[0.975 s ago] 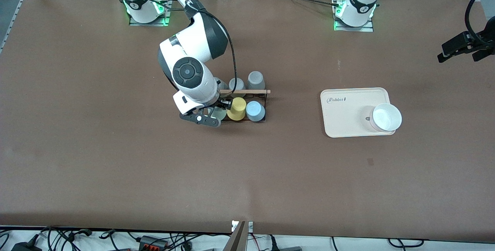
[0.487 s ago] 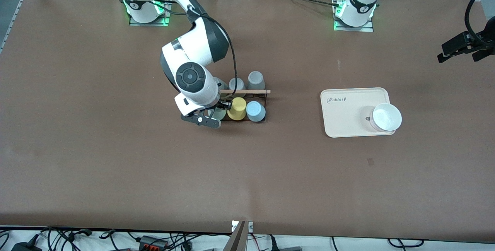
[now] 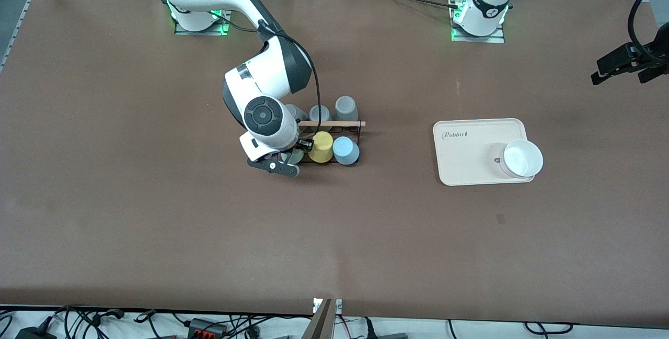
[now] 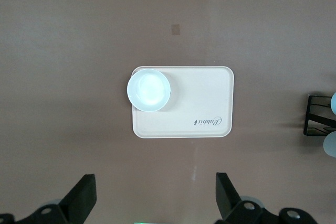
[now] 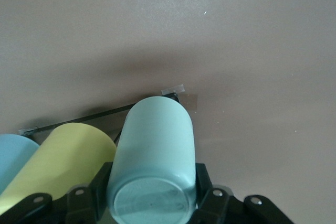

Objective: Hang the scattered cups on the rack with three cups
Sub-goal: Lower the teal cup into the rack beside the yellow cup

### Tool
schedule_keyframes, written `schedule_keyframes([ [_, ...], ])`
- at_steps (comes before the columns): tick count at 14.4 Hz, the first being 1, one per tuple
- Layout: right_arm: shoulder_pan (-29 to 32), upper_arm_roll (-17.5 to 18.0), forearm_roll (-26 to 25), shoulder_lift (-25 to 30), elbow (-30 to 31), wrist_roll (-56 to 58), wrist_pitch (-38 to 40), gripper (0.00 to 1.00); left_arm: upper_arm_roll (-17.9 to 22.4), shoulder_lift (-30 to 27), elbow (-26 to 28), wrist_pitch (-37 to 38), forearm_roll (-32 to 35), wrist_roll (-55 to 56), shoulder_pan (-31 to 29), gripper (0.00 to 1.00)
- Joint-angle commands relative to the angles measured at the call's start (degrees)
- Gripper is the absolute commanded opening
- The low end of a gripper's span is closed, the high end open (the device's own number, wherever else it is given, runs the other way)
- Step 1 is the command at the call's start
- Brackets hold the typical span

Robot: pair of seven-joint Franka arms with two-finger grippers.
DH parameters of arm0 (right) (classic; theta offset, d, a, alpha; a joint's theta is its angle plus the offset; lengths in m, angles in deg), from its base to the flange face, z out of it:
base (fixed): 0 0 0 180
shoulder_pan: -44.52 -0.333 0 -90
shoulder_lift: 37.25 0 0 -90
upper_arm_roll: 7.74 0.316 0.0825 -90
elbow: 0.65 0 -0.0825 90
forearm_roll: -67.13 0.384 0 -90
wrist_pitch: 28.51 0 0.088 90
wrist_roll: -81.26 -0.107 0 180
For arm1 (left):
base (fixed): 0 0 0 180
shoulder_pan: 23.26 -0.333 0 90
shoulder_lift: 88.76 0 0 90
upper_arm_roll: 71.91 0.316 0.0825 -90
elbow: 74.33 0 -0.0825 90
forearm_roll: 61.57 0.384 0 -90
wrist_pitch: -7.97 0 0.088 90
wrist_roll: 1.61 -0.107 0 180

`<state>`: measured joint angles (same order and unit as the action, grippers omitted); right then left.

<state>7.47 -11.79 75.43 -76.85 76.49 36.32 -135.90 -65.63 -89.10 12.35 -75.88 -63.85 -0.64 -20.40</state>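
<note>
mint cup [image 5: 155, 153] in right gripper [image 5: 152, 192] at rack [image 3: 334, 143]; tray [image 3: 465, 159] reads "rabbit"

The rack [image 3: 334, 143] is crowded by cups and the right hand [image 3: 292, 157]; open desk [image 3: 157, 213] is left around it.

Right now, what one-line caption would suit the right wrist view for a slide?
Right gripper shut on the pale mint green tapered cup, beside the yellow cup on the black wire rack.
</note>
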Motion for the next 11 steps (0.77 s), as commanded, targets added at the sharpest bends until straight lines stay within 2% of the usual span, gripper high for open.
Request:
schedule_keyframes([
  [1, 0.22, 0.27, 0.39, -0.74, -1.11, -0.85, 0.16, 0.19, -0.03, -0.01, -0.10, -0.35, -0.89, -0.62, -0.14, 1.00],
  [6, 0.22, 0.53, 0.66, -0.92, -1.29, -0.85, -0.01, 0.19, -0.03, -0.01, -0.10, -0.35, -0.89, -0.62, -0.14, 1.00],
  [8, 0.22, 0.36, 4.77, -1.00, -1.29, -0.59, -0.01, 0.19, 0.06, -0.01, -0.02, -0.35, -0.89, -0.62, -0.14, 1.00],
  [11, 0.22, 0.27, 4.61, -0.92, -1.29, -0.33, 0.07, 0.20, 0.06, -0.01, -0.02, -0.35, -0.89, -0.62, -0.14, 1.00],
])
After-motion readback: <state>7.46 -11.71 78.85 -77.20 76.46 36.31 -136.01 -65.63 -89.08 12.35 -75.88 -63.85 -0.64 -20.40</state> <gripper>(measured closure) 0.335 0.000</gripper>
